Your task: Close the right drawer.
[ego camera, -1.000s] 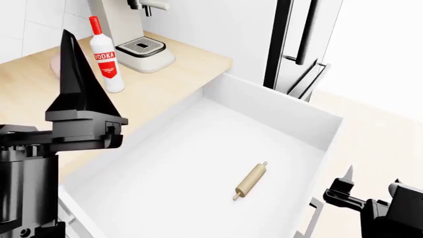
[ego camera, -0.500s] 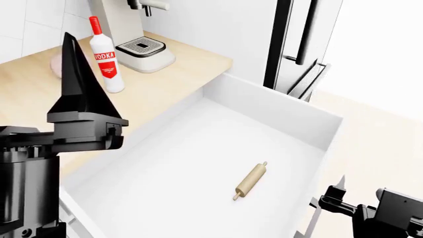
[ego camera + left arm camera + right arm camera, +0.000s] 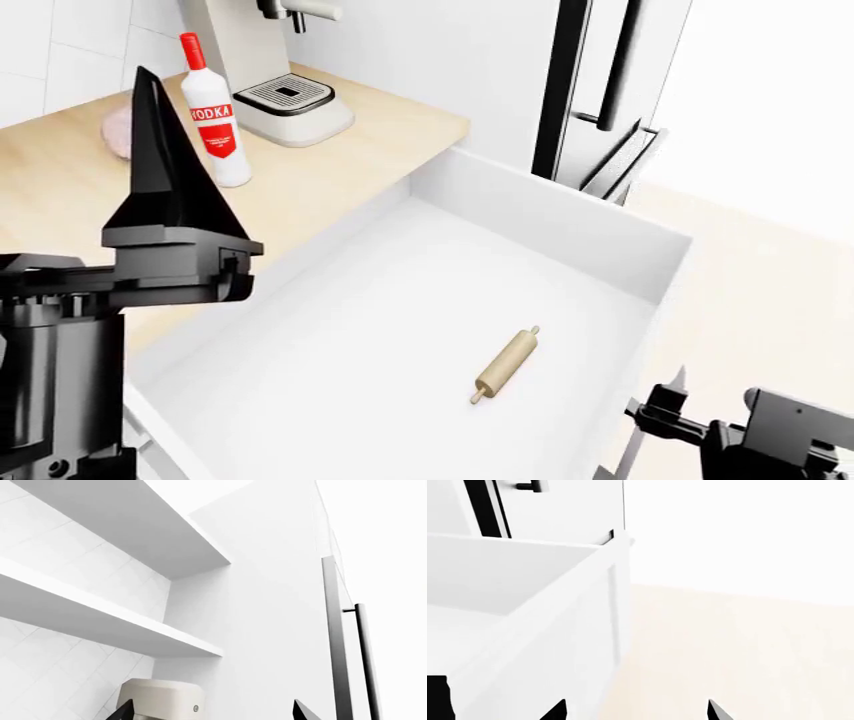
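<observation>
The right drawer (image 3: 561, 225) stands pulled far out below the wooden counter, a long white box with a wooden rolling pin (image 3: 507, 363) on its floor. My right gripper (image 3: 674, 395) is low at the drawer's outer front corner, just outside the front panel. In the right wrist view the right gripper (image 3: 637, 711) is open, with the drawer front (image 3: 580, 630) beside one fingertip and bare floor between the tips. My left gripper (image 3: 150, 110) is raised above the counter, pointing up. In the left wrist view the left gripper (image 3: 213, 711) is open and holds nothing.
On the counter (image 3: 374, 130) stand a vodka bottle (image 3: 211, 110) and a coffee machine (image 3: 274, 70). A tall white cabinet with black bar handles (image 3: 614, 70) rises behind the drawer. Pale wooden floor (image 3: 774, 300) lies to the drawer's right. Wall shelves (image 3: 113, 625) hang above.
My right gripper has moved left and lower, closer to the drawer's front corner. The left arm has shifted only slightly. The drawer has not moved.
</observation>
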{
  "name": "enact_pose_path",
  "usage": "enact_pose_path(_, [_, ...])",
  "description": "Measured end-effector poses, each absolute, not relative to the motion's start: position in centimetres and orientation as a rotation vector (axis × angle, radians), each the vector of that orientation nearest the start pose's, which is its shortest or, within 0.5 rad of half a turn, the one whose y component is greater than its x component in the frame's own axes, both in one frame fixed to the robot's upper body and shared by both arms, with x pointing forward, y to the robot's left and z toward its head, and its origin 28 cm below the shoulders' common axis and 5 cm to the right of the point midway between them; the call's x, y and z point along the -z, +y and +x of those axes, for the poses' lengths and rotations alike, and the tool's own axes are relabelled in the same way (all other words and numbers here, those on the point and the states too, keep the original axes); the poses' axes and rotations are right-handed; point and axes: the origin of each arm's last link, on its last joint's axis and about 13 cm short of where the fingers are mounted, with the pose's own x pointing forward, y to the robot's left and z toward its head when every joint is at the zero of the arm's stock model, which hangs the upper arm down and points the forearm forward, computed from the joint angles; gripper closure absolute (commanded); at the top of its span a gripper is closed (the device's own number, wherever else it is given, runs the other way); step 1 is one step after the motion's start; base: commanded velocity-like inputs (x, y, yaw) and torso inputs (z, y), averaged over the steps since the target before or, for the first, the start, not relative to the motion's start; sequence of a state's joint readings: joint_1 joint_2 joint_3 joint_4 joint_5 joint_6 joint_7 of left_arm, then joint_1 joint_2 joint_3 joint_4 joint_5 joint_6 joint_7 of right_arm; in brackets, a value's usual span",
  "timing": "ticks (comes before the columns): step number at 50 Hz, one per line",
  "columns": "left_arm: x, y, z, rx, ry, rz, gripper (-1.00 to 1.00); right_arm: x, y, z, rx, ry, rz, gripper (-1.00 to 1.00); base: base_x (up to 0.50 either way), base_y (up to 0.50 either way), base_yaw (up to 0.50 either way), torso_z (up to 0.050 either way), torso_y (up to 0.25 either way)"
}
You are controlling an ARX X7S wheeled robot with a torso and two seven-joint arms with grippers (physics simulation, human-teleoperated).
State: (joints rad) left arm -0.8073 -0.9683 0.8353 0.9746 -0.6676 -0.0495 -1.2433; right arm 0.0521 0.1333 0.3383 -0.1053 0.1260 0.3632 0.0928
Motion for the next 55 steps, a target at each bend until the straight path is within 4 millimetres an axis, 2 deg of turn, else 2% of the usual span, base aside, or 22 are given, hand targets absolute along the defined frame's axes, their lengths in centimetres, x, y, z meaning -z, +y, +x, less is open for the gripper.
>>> enact_pose_path(34, [-24.3,20.1,16.1,-0.014,-0.756,-0.116,-1.00,-1.7,-19.4,21.2,0.395,0.202,0.048,-1.00,0.00,0.00,0.00,0.000,0.000])
enact_pose_path(55, [-24.1,20.1,16.3,-0.013,-0.750,-0.116,-1.00,-1.5,-19.1,21.7,0.374,0.205,0.045,-1.00,0.00,0.00,0.00,0.000,0.000])
